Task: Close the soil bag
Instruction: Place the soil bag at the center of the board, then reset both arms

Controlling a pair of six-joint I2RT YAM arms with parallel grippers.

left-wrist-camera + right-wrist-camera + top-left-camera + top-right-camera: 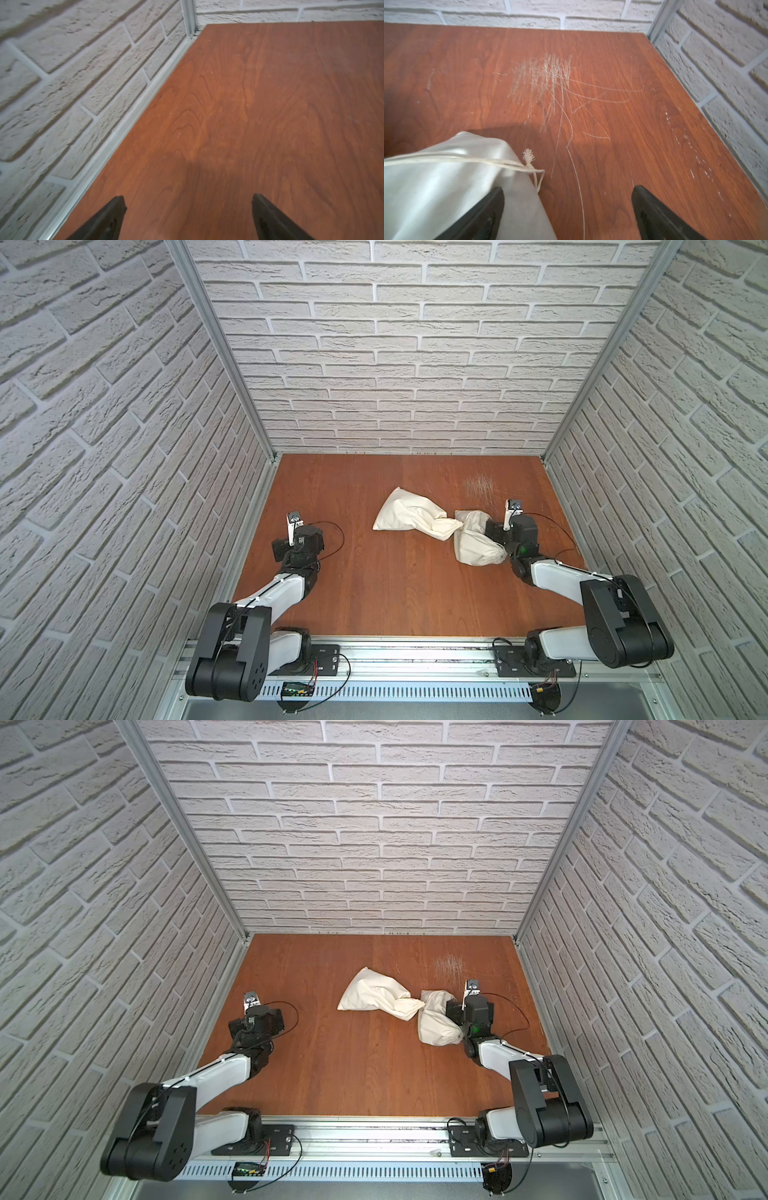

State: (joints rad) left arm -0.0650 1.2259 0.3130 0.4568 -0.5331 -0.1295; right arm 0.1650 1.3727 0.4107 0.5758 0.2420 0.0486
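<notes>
Right wrist view is showing the right gripper [568,191] spread and empty beside the cream cloth soil bag [446,176], its knotted drawstring [527,165] lying loose. The bag is lying right of centre on the reddish-brown wooden table [374,593], neck seemingly cinched, so closing looks done; the left gripper [188,199] is gaping empty too.

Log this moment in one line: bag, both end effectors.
soil bag: on table | drawstring: across cloth, unheld | left end effector: open, empty | right end effector: open, at bag

One soil bag [399,514], one drawstring [467,159], two end effectors [188,196] [568,187].
</notes>
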